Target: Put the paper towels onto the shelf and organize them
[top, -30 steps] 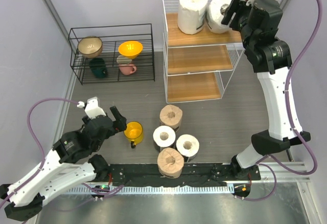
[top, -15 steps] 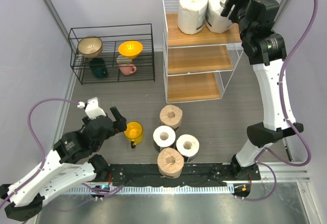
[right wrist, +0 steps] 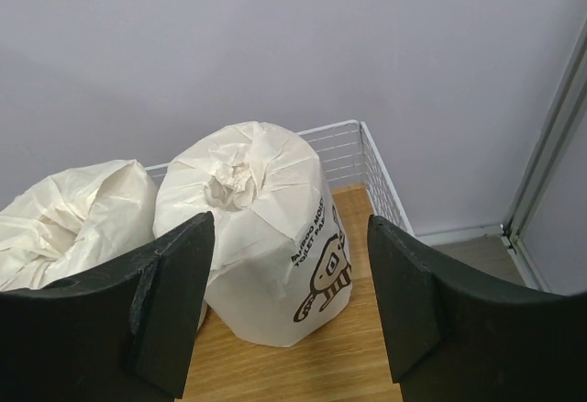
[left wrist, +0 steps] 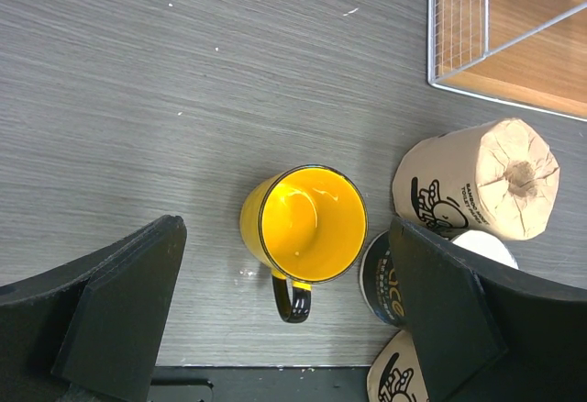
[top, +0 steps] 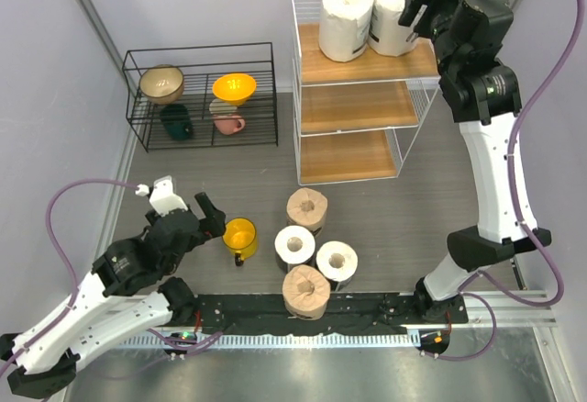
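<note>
The white wire shelf (top: 358, 106) has two white paper towels upright on its top board, one on the left (top: 346, 20) and one on the right (top: 393, 16). My right gripper (top: 427, 5) is open just right of the right roll, not touching it. In the right wrist view that roll (right wrist: 266, 228) stands on the board (right wrist: 367, 365) between my open fingers, beside the other roll (right wrist: 64, 218). Several rolls stand on the floor: beige (top: 306, 208), dark-wrapped (top: 294, 246), white (top: 337, 261), beige (top: 306, 291). My left gripper (top: 206, 214) is open and empty.
A yellow cup (top: 239, 236) stands left of the floor rolls, under my left gripper (left wrist: 284, 319); it also shows in the left wrist view (left wrist: 305, 223) next to a beige roll (left wrist: 481, 182). A low black wire rack (top: 202, 94) with bowls is at the back left.
My right gripper has stayed open beside the right white roll, which now stands upright on the top board, and has risen a little. The left arm has barely moved.
</note>
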`<state>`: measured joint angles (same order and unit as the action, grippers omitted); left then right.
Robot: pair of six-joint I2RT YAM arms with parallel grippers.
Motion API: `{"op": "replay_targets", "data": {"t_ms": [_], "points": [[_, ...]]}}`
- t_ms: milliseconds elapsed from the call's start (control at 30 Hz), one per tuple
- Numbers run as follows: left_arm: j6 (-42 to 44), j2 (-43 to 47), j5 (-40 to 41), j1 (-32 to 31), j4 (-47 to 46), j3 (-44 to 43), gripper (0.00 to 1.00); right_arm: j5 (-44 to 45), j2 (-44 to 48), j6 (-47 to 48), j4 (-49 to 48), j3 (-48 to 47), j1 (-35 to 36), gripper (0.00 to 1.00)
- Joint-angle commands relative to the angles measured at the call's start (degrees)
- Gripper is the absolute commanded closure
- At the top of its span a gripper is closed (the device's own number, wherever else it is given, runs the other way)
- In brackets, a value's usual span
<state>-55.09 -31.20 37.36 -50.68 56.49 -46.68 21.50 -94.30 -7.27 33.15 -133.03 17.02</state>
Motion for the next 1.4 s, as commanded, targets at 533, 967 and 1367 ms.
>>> {"op": "replay_targets", "data": {"t_ms": [533, 967, 1367], "points": [[1.65, -1.85, 0.16, -0.30, -3.93, 0.35, 0.00, -15.15, 43.75, -15.22, 5.25, 45.02, -0.23, 0.26], [0.78, -4.04, -1.94, -0.30, -6.83, 2.11, 0.00, -38.01, 49.82, -22.35, 14.23, 81.16, 0.12, 0.33], [-0.02, -5.01, -2.65, -0.30, -7.89, 2.99, 0.00, -40.05, 50.80, -26.12, 8.88, 84.52, 5.64, 0.29]]}}
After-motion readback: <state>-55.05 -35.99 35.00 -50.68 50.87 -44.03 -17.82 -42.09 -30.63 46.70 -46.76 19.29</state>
